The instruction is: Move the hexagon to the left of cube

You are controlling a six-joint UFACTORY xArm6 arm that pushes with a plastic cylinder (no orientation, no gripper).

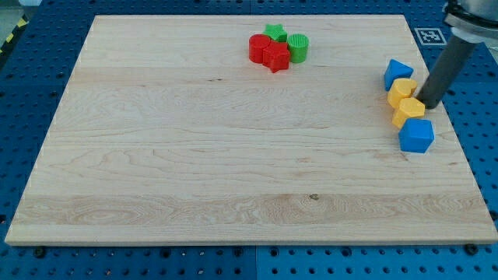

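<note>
Four blocks stand in a column near the board's right edge. From top to bottom they are a blue block (398,73), a yellow heart-like block, a yellow hexagon (402,89), and a blue cube (416,135). The dark rod comes down from the view's top right. My tip (427,106) rests on the board just right of the two yellow blocks, against or very close to them, and above the blue cube.
A tight cluster sits at the board's top centre: a red cylinder (257,47), a red star (275,57), a green star (274,32) and a green cylinder (298,47). The board's right edge (443,117) is close to my tip.
</note>
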